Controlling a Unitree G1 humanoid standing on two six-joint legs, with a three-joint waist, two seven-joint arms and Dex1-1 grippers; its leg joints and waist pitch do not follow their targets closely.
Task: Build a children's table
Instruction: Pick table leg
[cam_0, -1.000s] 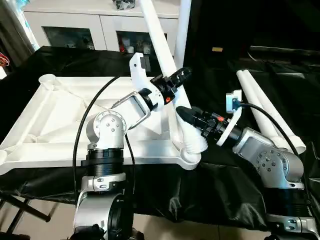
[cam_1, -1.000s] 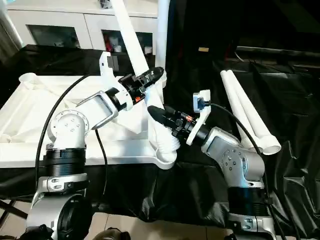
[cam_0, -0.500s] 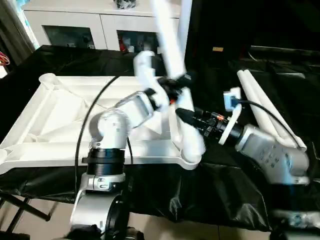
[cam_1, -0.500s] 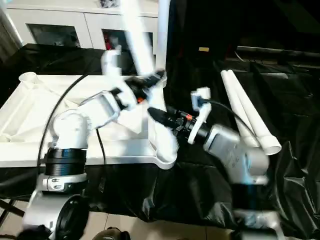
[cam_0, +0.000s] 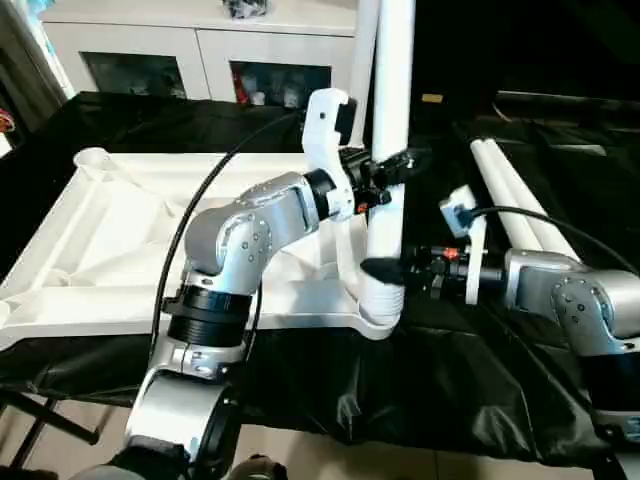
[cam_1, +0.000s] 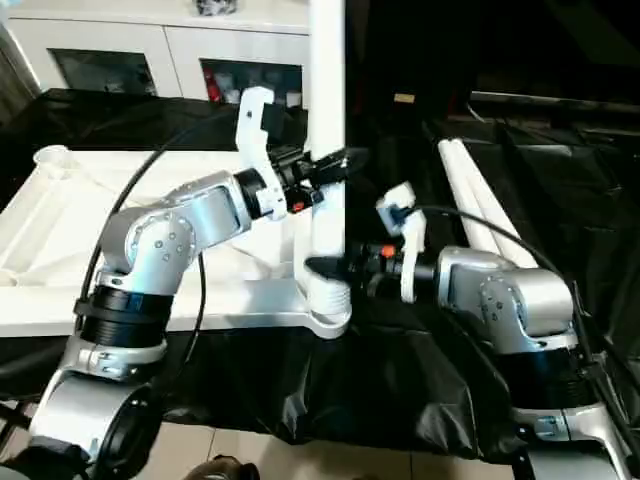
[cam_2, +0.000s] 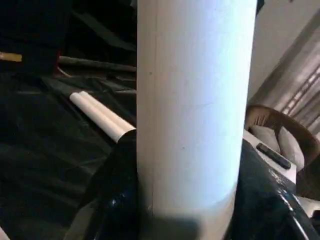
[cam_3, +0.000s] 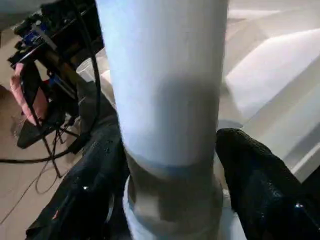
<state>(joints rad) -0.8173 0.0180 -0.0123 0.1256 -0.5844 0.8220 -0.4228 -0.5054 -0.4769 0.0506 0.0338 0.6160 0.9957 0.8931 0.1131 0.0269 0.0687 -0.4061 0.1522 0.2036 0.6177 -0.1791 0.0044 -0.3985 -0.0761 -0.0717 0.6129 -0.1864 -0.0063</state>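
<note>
Leg standing upright in the tabletop's near corner socket, both my grippers clamped on it.

My left gripper (cam_0: 385, 178) grips the white leg (cam_0: 388, 120) partway up; my right gripper (cam_0: 385, 268) clamps it low, just above the socket (cam_0: 378, 318). The upturned tabletop (cam_0: 120, 230) lies on the black-draped worktop (cam_0: 440, 370). Two spare legs (cam_0: 525, 215) lie side by side beyond my right arm, well apart from the socket.

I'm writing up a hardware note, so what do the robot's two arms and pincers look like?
Both arms are silver metal with rounded joint housings and black ribbed collars. A black cable loops along each. The left arm carries a white bracket near its wrist; the right arm has a white disc and a small white box. Each pincer, left and right, has two black fingers.
</note>
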